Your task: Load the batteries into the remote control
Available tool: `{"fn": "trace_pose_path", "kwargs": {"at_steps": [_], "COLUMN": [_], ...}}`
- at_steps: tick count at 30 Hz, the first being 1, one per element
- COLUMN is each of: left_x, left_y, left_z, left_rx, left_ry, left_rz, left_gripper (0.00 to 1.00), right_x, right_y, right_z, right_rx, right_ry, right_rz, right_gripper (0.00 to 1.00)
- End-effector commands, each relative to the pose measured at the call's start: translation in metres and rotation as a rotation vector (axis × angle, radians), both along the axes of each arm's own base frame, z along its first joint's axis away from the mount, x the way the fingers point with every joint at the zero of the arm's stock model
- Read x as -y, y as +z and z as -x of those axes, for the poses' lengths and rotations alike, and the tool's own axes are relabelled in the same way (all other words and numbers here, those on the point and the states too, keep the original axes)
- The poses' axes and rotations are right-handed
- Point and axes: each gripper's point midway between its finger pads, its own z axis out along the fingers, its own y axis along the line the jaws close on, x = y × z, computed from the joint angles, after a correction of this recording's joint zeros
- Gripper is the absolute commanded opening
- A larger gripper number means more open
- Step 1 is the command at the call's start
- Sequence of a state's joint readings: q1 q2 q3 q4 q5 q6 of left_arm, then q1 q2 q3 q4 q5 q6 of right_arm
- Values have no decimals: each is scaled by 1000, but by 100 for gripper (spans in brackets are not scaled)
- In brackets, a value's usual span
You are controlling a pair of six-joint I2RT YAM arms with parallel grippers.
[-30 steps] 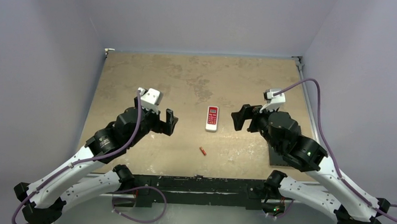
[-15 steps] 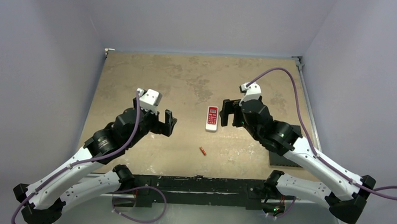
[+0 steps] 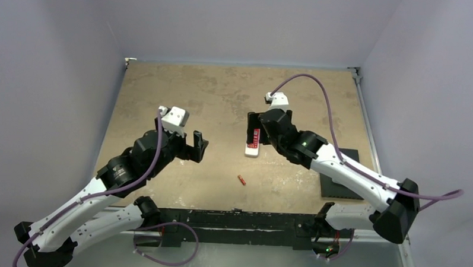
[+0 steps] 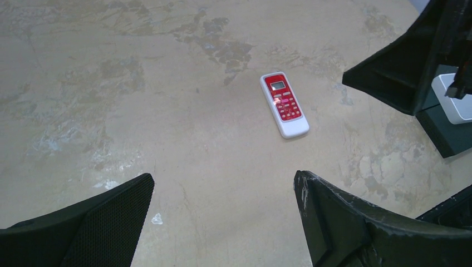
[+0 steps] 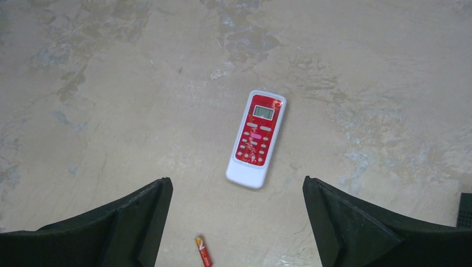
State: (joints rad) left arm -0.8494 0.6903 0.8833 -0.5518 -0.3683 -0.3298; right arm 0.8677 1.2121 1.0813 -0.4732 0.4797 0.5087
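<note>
Mottled tan bench (image 3: pixel 164 95) fills the top view. The remote control (image 3: pixel 252 149) lies red face up near its middle, and the one battery (image 3: pixel 241 180) in sight lies a little nearer the arm bases, apart from it. The right pincer (image 3: pixel 255 128) hangs over the remote's far end, jaws spread wide and empty, probably lined up to take hold of it. The left pincer (image 3: pixel 198 145) sits well to the left, also wide open and holding nothing. A dark mat (image 3: pixel 333 187) lies by the right arm.

From the left wrist, the remote control (image 4: pixel 284 105) lies ahead, slightly right of centre, with the right arm's dark fingers (image 4: pixel 401 67) near it.

From the right wrist, the remote control (image 5: pixel 256 139) sits centred between the open jaws, buttons up. The battery door is likely underneath, so it would need turning over. The battery (image 5: pixel 203 258) lies at the bottom edge
</note>
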Motion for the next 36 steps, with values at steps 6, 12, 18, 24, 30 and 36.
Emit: {"fn": "trace_pose_path", "kwargs": {"at_steps": [6,12,18,24,30,36], "left_x": [-6,-8,-8,-8,-7,-8], "left_y": [5,6,7,7,6,7], "left_z": [-1,0,0,1,1,2], "left_rx": [12,17,20,22,18,21], "left_ry": [29,30,30,29,27,22], "left_rz": [12,16,20,21,19,23], "left_gripper": [99,99,99,99,99,99], "right_x": [-23,-23,-26,-35,-45,-45], "right_y": [-16,-45,-78,-98,-118,-137], "right_z": [-29,-33,-31,-30,-26,-27], "right_rx": [-50,-114,-192,-232,-277,-302], "right_ry": [-143,-222,-270,-263,-223,-228], "right_rz": [-36,-11,22,9,-2,36], "right_gripper": [99,99,99,99,99,99]}}
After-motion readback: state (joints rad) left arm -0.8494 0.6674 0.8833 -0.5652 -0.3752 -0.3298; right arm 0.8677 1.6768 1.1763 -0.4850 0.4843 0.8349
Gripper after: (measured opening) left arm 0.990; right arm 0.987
